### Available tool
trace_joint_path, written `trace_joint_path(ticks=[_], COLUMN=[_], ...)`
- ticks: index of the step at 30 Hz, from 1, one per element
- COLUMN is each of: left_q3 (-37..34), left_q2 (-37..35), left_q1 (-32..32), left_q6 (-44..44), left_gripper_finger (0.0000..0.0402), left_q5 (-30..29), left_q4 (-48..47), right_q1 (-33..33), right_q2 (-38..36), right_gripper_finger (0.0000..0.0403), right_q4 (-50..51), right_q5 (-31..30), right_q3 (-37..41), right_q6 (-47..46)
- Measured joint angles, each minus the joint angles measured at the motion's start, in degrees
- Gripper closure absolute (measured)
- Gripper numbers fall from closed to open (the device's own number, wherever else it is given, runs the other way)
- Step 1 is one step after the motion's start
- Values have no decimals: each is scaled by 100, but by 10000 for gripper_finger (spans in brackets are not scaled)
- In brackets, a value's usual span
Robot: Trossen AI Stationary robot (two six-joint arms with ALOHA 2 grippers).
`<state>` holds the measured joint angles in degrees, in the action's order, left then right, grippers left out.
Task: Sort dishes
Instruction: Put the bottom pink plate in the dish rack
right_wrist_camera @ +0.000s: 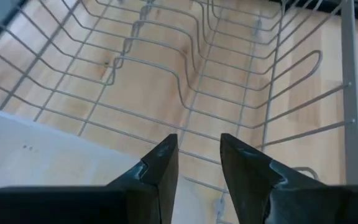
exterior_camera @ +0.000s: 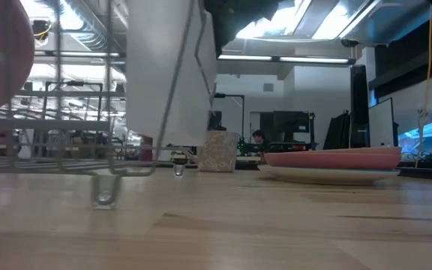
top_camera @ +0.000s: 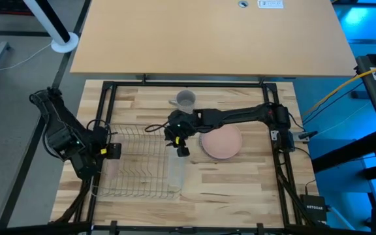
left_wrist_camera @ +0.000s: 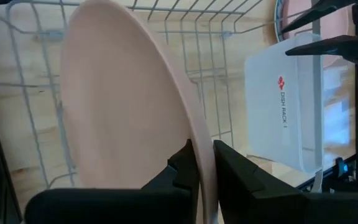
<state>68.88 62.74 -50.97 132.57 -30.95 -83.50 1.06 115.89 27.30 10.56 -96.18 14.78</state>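
Over the wire rack point(top_camera: 136, 163), left gripper point(left_wrist_camera: 205, 165) pinches one pink plate point(left_wrist_camera: 129, 112) on edge; it may slip or miss a slot. Right gripper point(right_wrist_camera: 199, 163) hangs released above the rack's right end. Count: two plates stacked point(top_camera: 222, 141) on the table point(top_camera: 240, 189), one cup point(top_camera: 185, 99).
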Motion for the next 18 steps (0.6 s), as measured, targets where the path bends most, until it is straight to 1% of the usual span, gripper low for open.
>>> trace_joint_path(ticks=[3,13,18], left_q3=[0,-2,2], left_q2=[0,1,50], left_q1=[1,1,1], left_q6=[0,-167,-204], left_gripper_finger=[369,368,368], left_q5=[4,26,19], left_q4=[-16,-49,-320], right_q1=[-2,-61,-110], right_q2=[-19,-45,-45], right_gripper_finger=[276,276,276], right_q4=[311,425,525], right_q5=[-165,-105,-111], right_q3=[2,10,8], right_q6=[-2,-17,-17])
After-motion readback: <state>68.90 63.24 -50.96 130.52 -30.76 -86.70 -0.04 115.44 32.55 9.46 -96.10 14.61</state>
